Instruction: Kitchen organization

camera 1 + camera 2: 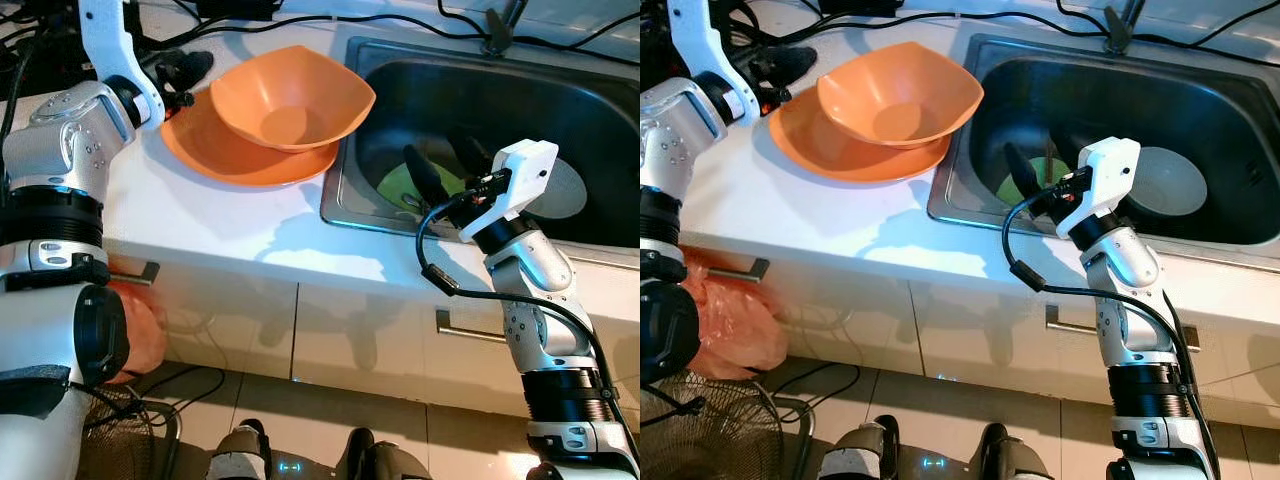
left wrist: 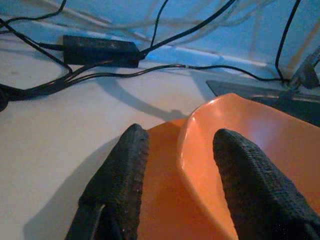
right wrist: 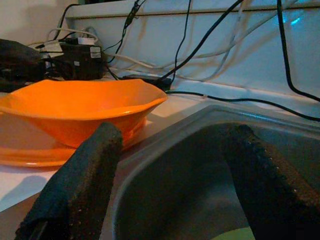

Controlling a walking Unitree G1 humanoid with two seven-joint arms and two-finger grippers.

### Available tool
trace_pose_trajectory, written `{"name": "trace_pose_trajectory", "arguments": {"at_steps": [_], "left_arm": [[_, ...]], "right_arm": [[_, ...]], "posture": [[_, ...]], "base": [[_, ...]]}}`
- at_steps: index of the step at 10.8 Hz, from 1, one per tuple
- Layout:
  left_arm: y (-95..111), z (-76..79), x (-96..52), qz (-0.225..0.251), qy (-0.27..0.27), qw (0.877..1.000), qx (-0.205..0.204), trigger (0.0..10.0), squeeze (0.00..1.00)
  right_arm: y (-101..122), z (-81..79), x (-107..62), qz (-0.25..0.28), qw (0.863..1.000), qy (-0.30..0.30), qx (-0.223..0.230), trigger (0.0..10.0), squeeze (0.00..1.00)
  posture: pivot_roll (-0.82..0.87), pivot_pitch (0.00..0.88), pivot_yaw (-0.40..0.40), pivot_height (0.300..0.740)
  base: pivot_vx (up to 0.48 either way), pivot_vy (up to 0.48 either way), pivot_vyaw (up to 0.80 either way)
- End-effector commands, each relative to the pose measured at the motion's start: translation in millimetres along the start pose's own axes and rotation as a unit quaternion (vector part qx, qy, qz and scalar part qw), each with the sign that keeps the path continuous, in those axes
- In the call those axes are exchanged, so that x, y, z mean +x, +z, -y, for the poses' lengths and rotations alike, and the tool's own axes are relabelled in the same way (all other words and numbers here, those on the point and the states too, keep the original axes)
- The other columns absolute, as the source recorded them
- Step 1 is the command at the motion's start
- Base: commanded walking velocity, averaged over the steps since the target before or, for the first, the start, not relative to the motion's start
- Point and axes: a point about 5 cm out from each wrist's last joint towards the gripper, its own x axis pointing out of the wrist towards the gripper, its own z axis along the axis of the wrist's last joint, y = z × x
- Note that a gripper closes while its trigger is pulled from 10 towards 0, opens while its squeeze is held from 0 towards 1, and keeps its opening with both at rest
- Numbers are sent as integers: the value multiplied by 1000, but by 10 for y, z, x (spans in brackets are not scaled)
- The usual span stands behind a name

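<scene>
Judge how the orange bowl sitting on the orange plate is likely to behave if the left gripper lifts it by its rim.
The orange bowl looks rigid and glossy, probably light plastic, so the left gripper, open astride its rim, may slip. It rests loose on the orange plate, so a push could slide it. Its wide flared shape suggests it would tilt if lifted by one edge.

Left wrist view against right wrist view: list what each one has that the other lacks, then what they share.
Left wrist view: the open left gripper straddling the orange bowl's rim, over the orange plate. Right wrist view: the open right gripper over the sink, a green sliver low between its fingers. Shared: bowl on plate, white counter, black cables.
</scene>
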Motion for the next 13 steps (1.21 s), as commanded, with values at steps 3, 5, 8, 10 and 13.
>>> {"name": "trace_pose_trajectory", "arguments": {"at_steps": [3, 5, 8, 10, 13], "left_arm": [[-106, 68, 14, -36, -9, 999, -8, 10000, 1000], [-245, 100, 32, -70, -13, 997, -14, 10000, 0], [-381, 148, 65, -95, -25, 995, -21, 10000, 0], [-435, 182, 81, -102, -31, 994, -22, 10000, 0], [-510, 283, 105, -109, -45, 993, -22, 10000, 0]], "right_arm": [[2, 6, -2, 2, 1000, 0, -8, 10000, 0], [0, 1, -4, 1, 1000, 0, -8, 10000, 0], [-3, -9, 1, 1, 1000, 2, -7, 10000, 0], [-3, -14, 1, 2, 1000, 3, -7, 10000, 0], [-9, -38, 11, 2, 1000, 9, -6, 10000, 0]], "posture": [[213, 192, -52, 740], [212, 193, -51, 740], [210, 193, -47, 740], [210, 190, -46, 740], [213, 185, -46, 740]], "base": [[0, 0, 0], [0, 0, 0], [0, 0, 0], [0, 0, 0], [0, 0, 0]]}}
